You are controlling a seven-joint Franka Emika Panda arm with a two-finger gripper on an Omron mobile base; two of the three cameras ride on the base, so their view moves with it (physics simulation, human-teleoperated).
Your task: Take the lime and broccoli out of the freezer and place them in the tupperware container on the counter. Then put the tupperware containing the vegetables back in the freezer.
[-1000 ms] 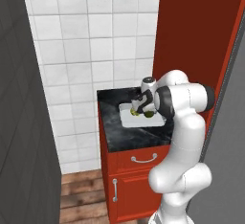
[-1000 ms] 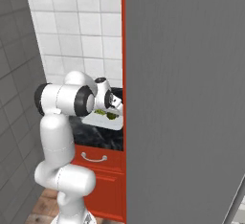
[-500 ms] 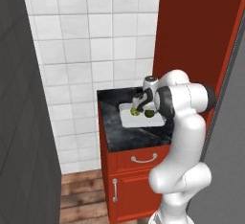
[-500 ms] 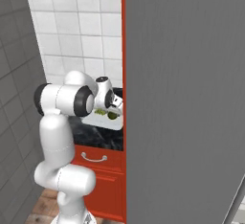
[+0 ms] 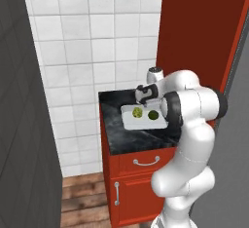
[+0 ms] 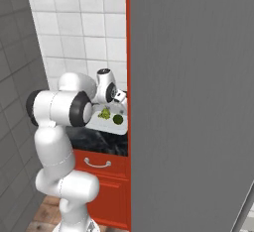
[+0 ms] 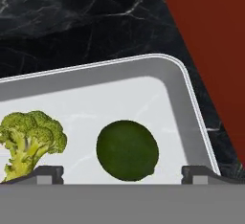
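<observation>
so we see the lime (image 7: 127, 150) and broccoli (image 7: 29, 139) both lying in the tupperware container (image 7: 191, 108) on the counter (image 7: 72, 22); gripper (image 7: 122, 173) spread wide, holding nothing, lime centred just beyond the tips, rim untouched.

The light is even and soft, with no clear source. Shadows are very weak. The white wall tiles (image 5: 97, 51) look bright, and the black tabletop (image 5: 116, 129) has a faint shine. Both base views are slightly soft; the hand view is sharper.
</observation>
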